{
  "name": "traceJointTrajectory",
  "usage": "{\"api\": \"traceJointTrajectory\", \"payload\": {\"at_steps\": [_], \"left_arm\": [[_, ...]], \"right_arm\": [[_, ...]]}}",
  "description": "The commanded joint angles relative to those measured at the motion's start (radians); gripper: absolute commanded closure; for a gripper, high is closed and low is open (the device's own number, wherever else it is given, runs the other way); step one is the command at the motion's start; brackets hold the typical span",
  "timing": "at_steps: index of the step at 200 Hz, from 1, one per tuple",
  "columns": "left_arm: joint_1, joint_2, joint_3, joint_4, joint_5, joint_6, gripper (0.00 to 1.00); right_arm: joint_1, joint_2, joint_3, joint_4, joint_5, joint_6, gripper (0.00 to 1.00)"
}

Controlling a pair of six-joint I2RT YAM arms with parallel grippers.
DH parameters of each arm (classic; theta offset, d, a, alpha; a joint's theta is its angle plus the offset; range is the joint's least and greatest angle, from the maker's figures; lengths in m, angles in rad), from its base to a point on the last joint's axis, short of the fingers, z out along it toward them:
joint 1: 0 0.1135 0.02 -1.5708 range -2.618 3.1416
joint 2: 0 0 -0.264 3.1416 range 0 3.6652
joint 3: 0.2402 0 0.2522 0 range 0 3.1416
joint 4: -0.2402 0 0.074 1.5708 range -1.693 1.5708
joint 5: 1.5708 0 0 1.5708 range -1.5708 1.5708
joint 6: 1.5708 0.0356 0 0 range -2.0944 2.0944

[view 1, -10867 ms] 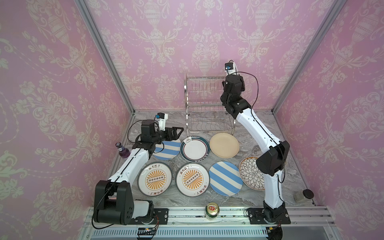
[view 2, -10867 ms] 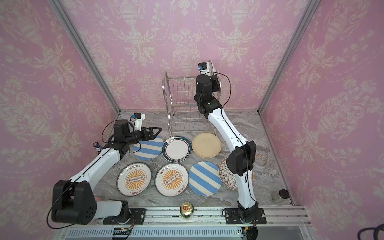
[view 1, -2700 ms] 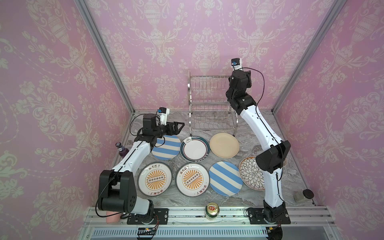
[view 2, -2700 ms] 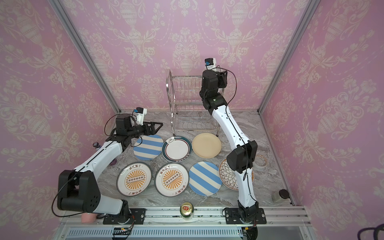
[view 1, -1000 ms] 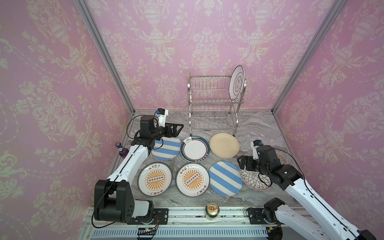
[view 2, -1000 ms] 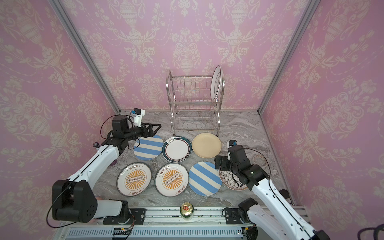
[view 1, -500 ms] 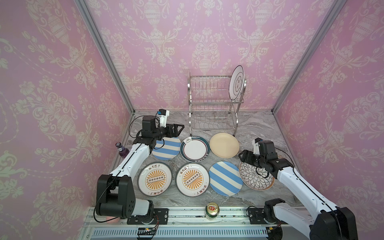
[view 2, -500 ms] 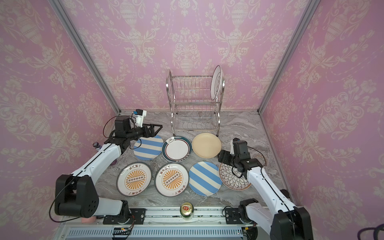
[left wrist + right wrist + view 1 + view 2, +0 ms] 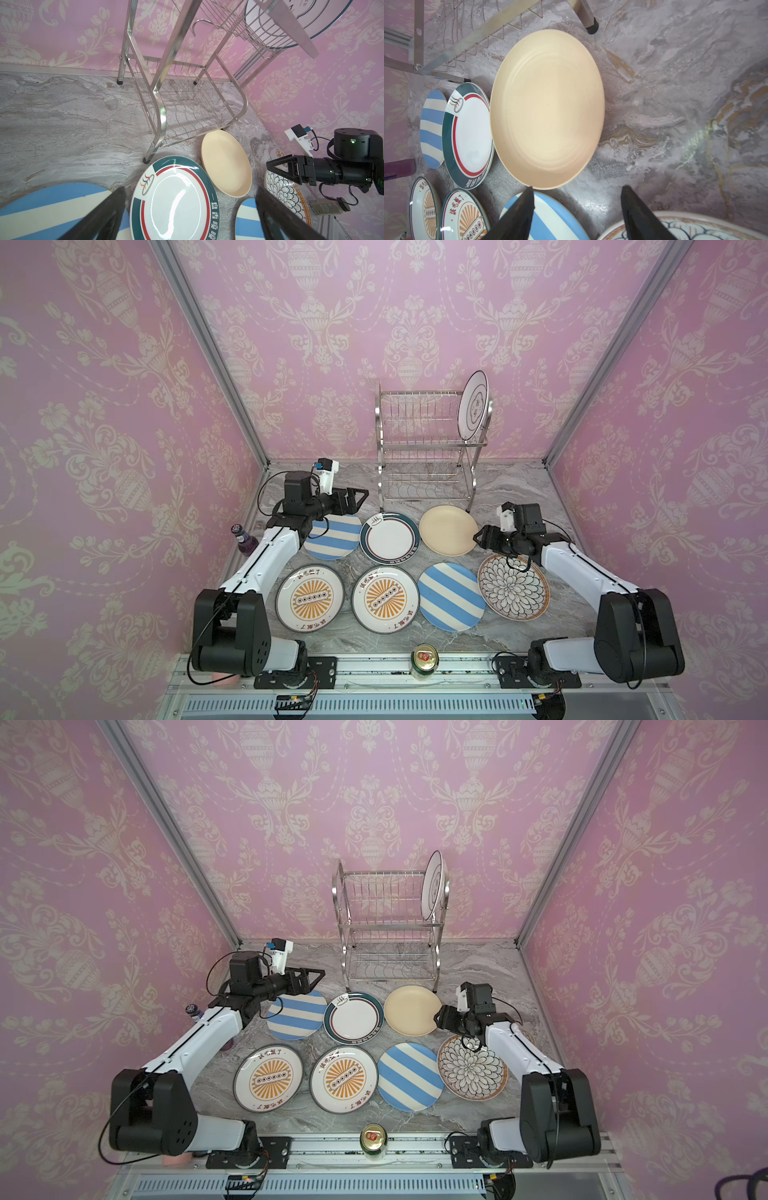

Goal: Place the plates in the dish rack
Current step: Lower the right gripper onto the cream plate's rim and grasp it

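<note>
The steel dish rack (image 9: 430, 448) stands at the back, with a black-lined white plate (image 9: 473, 404) upright in its top tier on the right. Several plates lie flat in front of it: cream (image 9: 449, 529), green-rimmed (image 9: 390, 537), two striped (image 9: 332, 536) (image 9: 451, 596), two sunburst (image 9: 309, 598) (image 9: 385, 599) and floral (image 9: 513, 587). My right gripper (image 9: 478, 537) (image 9: 577, 188) is open and empty, low at the cream plate's (image 9: 548, 108) right edge. My left gripper (image 9: 365, 494) (image 9: 190, 189) hovers open and empty above the far striped plate, beside the rack's left leg.
A purple bottle (image 9: 245, 536) stands by the left wall under my left arm. A drink can (image 9: 424, 660) sits on the front rail. The rack's legs (image 9: 591, 27) stand close behind the cream plate. Pink walls close in three sides.
My right gripper has moved from above the floral plate up to the cream plate's edge, and its jaws have narrowed. My left arm has barely shifted.
</note>
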Motion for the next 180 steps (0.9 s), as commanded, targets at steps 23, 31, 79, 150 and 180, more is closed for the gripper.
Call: {"api": "traceJointTrajectory", "payload": {"at_steps": [23, 31, 79, 150, 180], "left_arm": [[-0.007, -0.005, -0.009, 0.017, 0.034, -0.017, 0.01], [-0.009, -0.008, -0.010, 0.017, 0.035, -0.017, 0.01], [-0.008, -0.029, -0.008, -0.011, 0.010, 0.014, 0.01], [-0.009, -0.016, -0.008, -0.005, 0.015, 0.011, 0.01], [-0.008, -0.018, -0.008, -0.006, 0.013, 0.013, 0.01]], "right_arm": [[-0.016, 0.115, 0.071, 0.051, -0.041, -0.028, 0.39], [-0.016, 0.136, 0.082, 0.053, -0.057, -0.034, 0.42], [-0.030, 0.201, 0.100, 0.064, -0.029, -0.039, 0.43], [-0.038, 0.285, 0.100, 0.157, -0.073, -0.008, 0.54], [-0.037, 0.307, 0.094, 0.196, -0.081, 0.012, 0.55]]}}
